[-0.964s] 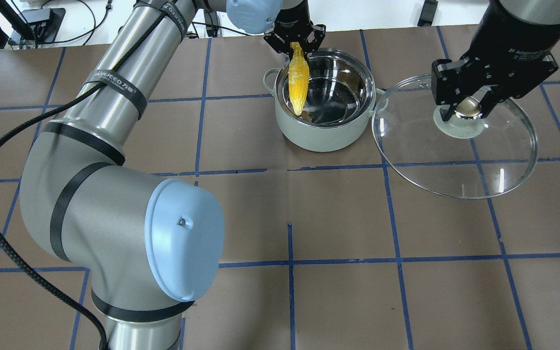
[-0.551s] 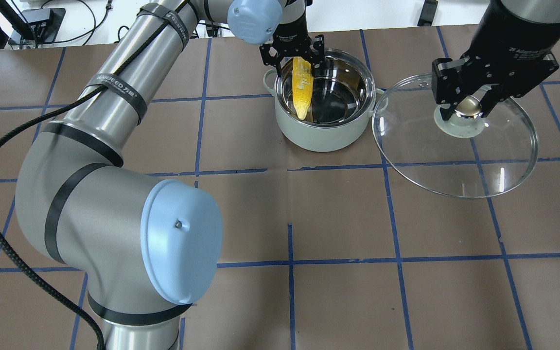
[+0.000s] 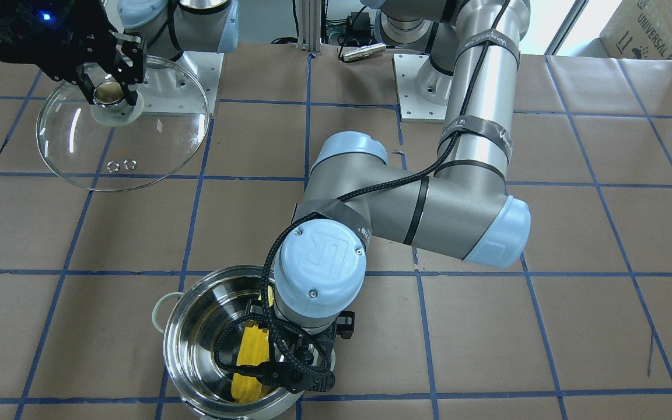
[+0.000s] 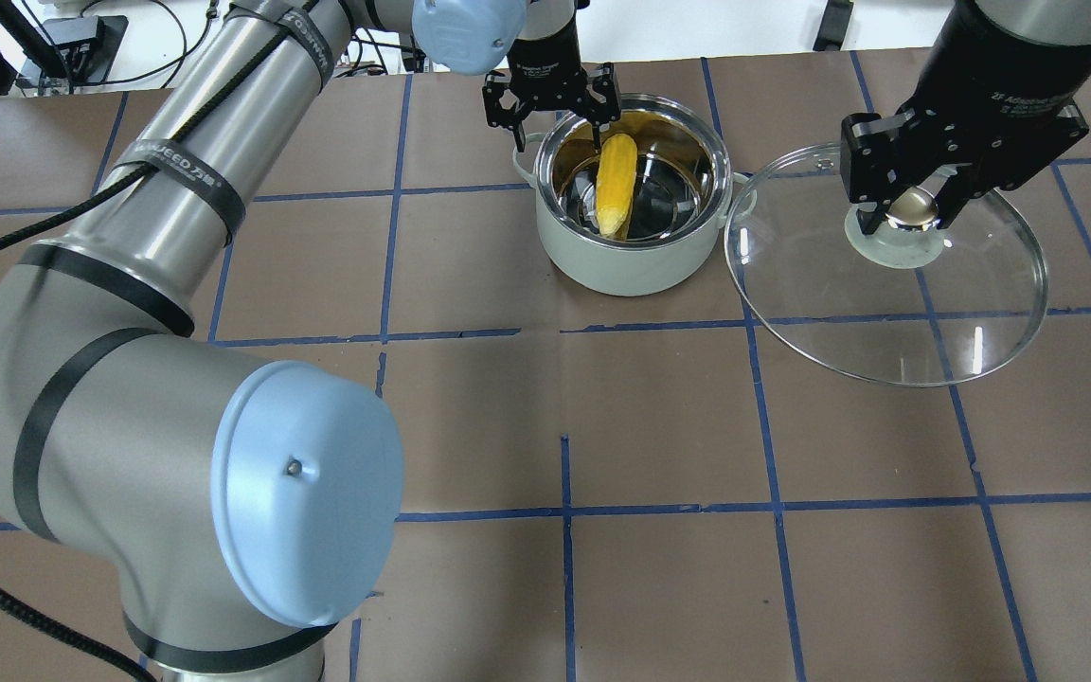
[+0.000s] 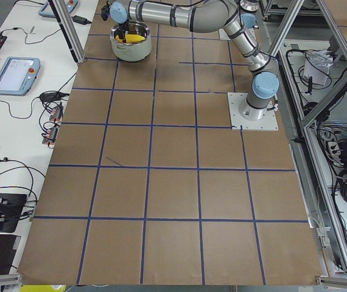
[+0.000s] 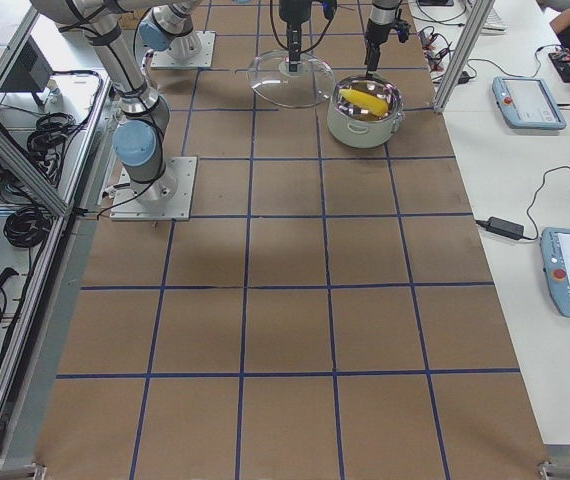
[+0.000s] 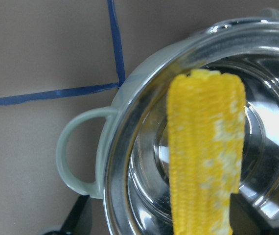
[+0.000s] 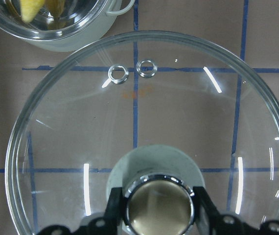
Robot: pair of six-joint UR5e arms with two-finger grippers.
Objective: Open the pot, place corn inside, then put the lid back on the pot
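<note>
The steel pot [image 4: 631,267] stands open at the far middle of the table. The yellow corn [image 4: 616,185] lies inside it, its blunt end leaning toward the far rim. The corn also shows in the left wrist view [image 7: 203,156] and the front view [image 3: 249,356]. My left gripper [image 4: 547,131] is open above the pot's far-left rim, one finger beside the corn's blunt end. My right gripper [image 4: 910,213] is shut on the knob [image 8: 159,208] of the glass lid [image 4: 839,313] and holds it to the right of the pot.
Brown paper with blue tape lines covers the table [image 4: 659,426]. My left arm's elbow [image 4: 299,493] bulks over the near left of the overhead view. The pot's pale handle [image 7: 73,147] sticks out toward the left arm's side.
The corn was held by my left gripper, tip down over the pot. Now it lies in the pot, and the left gripper has opened and shifted left. The right gripper and lid have not moved.
</note>
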